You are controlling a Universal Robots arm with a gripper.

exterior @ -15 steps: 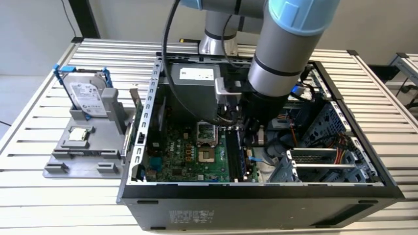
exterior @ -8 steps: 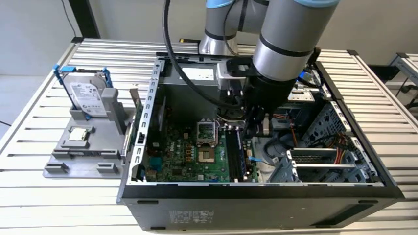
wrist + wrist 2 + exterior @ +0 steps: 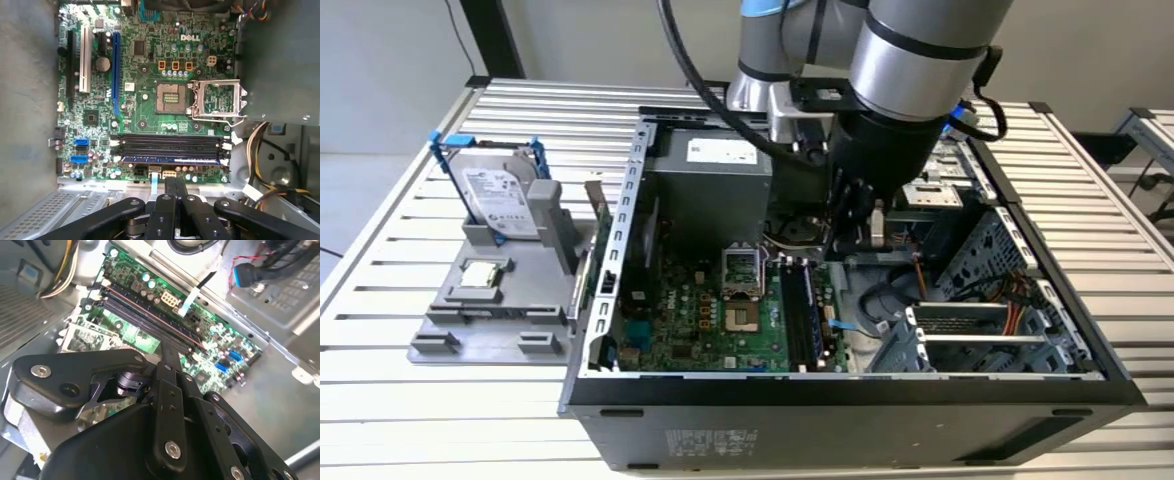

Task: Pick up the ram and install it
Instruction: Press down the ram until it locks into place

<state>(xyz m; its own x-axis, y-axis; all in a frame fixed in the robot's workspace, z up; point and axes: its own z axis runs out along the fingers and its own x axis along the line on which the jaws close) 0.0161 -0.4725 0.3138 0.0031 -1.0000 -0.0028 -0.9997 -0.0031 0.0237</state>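
Green motherboard (image 3: pixel 150 100) lies flat in the open computer case (image 3: pixel 854 400), and everything here is placed against it. The ram (image 3: pixel 172 160) sits in the slot nearest the board's edge, a dark stick with a bluish sheen beside the empty black slots (image 3: pixel 170 142). The gripper (image 3: pixel 174 187) hovers just above that edge, its fingers (image 3: pixel 170 185) pressed together with nothing between them (black linkage arms spread behind). Beside the case, a hard drive (image 3: pixel 494 190) stands on a grey holder (image 3: pixel 487 300) on the slatted surface (image 3: pixel 400 400).

Exterior view high above open case (image 3: pixel 854 385); both wrist views close over motherboard (image 3: pixel 145 107).
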